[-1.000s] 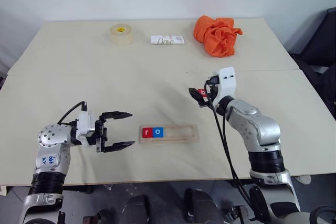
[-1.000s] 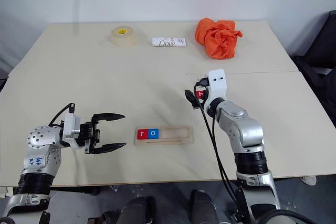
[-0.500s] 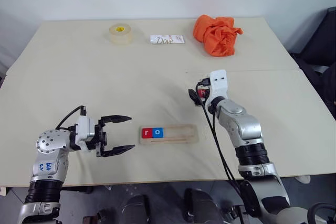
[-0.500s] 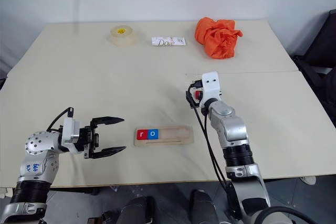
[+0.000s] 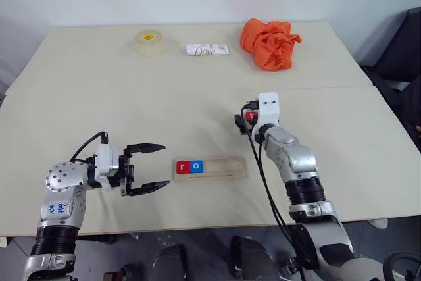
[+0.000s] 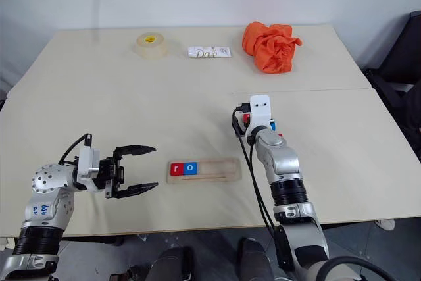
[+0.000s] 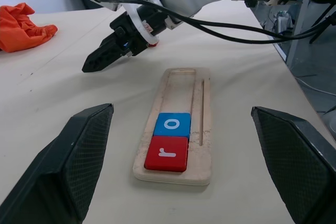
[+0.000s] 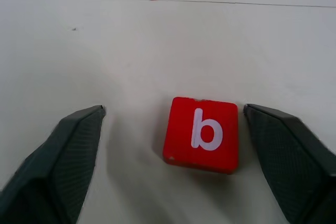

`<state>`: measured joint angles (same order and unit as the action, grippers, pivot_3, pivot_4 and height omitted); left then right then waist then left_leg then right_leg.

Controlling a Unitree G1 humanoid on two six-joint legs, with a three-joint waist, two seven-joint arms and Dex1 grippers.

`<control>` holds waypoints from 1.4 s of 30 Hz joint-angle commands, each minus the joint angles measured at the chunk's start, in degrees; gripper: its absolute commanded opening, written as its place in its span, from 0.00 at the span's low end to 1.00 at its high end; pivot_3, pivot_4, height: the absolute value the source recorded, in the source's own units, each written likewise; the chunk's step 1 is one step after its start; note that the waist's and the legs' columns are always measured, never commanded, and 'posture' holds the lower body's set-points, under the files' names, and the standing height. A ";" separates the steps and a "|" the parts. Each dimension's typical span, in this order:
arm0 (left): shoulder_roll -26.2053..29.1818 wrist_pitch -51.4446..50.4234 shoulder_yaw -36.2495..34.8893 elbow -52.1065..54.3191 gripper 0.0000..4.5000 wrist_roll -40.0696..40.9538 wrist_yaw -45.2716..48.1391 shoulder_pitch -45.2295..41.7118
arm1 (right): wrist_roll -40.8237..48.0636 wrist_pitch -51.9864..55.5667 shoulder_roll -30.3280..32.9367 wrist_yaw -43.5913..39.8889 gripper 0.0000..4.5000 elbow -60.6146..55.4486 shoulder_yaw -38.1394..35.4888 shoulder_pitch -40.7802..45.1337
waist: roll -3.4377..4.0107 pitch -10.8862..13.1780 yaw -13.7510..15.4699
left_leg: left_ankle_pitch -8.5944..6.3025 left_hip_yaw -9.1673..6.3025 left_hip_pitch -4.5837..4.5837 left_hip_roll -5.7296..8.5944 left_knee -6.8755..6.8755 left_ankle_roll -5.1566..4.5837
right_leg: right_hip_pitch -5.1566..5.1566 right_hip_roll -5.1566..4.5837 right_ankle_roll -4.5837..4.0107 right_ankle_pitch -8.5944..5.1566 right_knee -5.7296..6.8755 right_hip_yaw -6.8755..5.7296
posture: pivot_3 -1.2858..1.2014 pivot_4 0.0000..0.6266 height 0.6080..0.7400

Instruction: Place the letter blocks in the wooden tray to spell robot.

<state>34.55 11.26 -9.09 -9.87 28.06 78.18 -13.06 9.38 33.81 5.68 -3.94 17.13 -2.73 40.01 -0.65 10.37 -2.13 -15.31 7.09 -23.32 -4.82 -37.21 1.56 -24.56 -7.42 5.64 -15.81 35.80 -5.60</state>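
Observation:
The wooden tray (image 5: 222,167) lies near the table's front edge, with a red "r" block (image 5: 182,167) and a blue "o" block (image 5: 196,166) side by side at its left end. Beyond the tray's right end, my right gripper (image 8: 173,109) is low over the table and open. A red "b" block (image 8: 202,134) lies flat between its fingers (image 8: 63,161), touching neither. The head camera shows this block as a red patch (image 5: 250,115) beside the wrist. My left gripper (image 5: 148,168) hovers open and empty just left of the tray, pointing at it.
Along the far side of the table lie a tape roll (image 5: 148,42), a white Dove bar (image 5: 207,49) and a crumpled orange cloth (image 5: 270,44). A seam (image 5: 316,88) runs across the right part of the table. A dark chair (image 5: 411,44) stands past the right edge.
My right gripper has sunk and moved forward, coming down around the red "b" block. The left arm and the tray with its two blocks have stayed put.

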 commanded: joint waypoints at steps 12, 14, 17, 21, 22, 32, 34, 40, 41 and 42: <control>0.51 1.44 -0.98 -3.34 1.00 1.15 1.97 -3.21 | 0.37 1.83 3.36 -5.08 0.33 -14.12 0.91 -1.56 | 0.00 0.00 -0.83 | 0.00 0.00 -0.03 0.00 0.08 0.01 | -0.02 0.00 0.00 0.00 -0.02 0.00 | 0.52 0.24 1.00; 0.40 1.52 -0.79 -4.17 1.00 1.10 2.55 -3.86 | 1.16 5.21 4.52 -5.43 0.33 -19.48 0.16 -3.04 | 0.00 0.00 -0.81 | -0.01 0.00 -0.03 0.00 0.09 0.00 | -0.01 0.00 0.00 0.00 -0.04 0.00 | 0.52 0.24 1.00; 0.25 1.90 -0.43 -6.00 1.00 0.90 3.60 -5.26 | 2.32 11.58 5.66 -4.47 0.33 -29.90 -1.05 -7.04 | 0.00 0.00 -0.71 | -0.01 -0.01 -0.04 0.00 0.12 0.00 | -0.01 0.01 0.00 0.00 -0.09 -0.02 | 0.52 0.24 1.00; 0.11 2.18 -0.15 -8.08 1.00 0.72 4.94 -6.90 | 3.41 18.62 7.17 -4.33 0.33 -43.37 -1.48 -14.38 | 0.00 0.00 -0.05 | -0.03 -0.02 -0.08 0.00 0.12 -0.01 | -0.02 0.01 0.00 -0.01 -0.20 -0.03 | 0.52 0.24 1.00; 0.09 2.25 -0.07 -8.84 1.00 0.57 5.21 -7.50 | 4.10 20.18 8.42 -5.44 0.33 -46.53 -1.40 -16.40 | 0.00 0.00 0.07 | -0.03 -0.01 -0.07 0.00 0.11 -0.01 | -0.02 0.01 0.00 -0.01 -0.22 -0.03 | 0.52 0.24 1.00; -0.20 2.94 0.72 -13.34 1.00 0.02 7.83 -10.62 | 8.78 27.95 14.61 -9.77 0.33 -58.78 -3.12 -28.46 | -0.02 0.00 0.52 | -0.04 -0.06 -0.05 0.01 0.10 -0.02 | -0.02 0.01 -0.03 -0.02 -0.32 -0.05 | 0.52 0.24 1.00; -0.17 2.82 0.85 -13.61 1.00 0.12 8.34 -10.99 | 8.84 28.91 13.75 -8.68 0.33 -60.66 -2.71 -31.33 | -0.03 0.00 0.54 | -0.04 -0.07 -0.05 0.01 0.09 -0.02 | -0.02 0.01 -0.03 -0.02 -0.32 -0.05 | 0.52 0.24 1.00; 0.02 2.36 0.92 -13.42 1.00 0.17 8.59 -11.12 | 7.58 28.47 11.14 -5.76 0.33 -61.13 -1.12 -35.30 | -0.04 -0.01 0.45 | -0.04 -0.08 -0.05 0.01 0.08 -0.02 | 0.00 0.01 -0.03 -0.02 -0.32 -0.06 | 0.52 0.24 1.00; 0.07 2.33 0.94 -13.36 1.00 0.14 8.60 -11.07 | 7.49 28.31 10.67 -5.40 0.33 -60.81 -0.98 -35.24 | -0.04 -0.01 0.46 | -0.04 -0.09 -0.05 0.01 0.08 -0.02 | 0.00 0.01 -0.03 -0.02 -0.31 -0.06 | 0.52 0.24 1.00; 0.10 2.27 0.94 -13.29 1.00 0.16 8.60 -11.06 | 7.40 28.09 10.11 -5.01 0.33 -60.40 -0.89 -35.22 | -0.04 -0.01 0.48 | -0.04 -0.10 -0.05 0.01 0.08 -0.02 | 0.00 0.01 -0.03 -0.02 -0.31 -0.06 | 0.52 0.24 1.00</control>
<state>34.21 13.58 -7.90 -23.73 27.77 85.90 -23.89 16.95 62.85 16.56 -9.77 -42.09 -3.68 4.67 -0.69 10.37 -1.65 -15.35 6.98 -23.36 -4.81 -37.13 1.53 -24.57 -7.40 5.60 -15.83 35.49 -5.67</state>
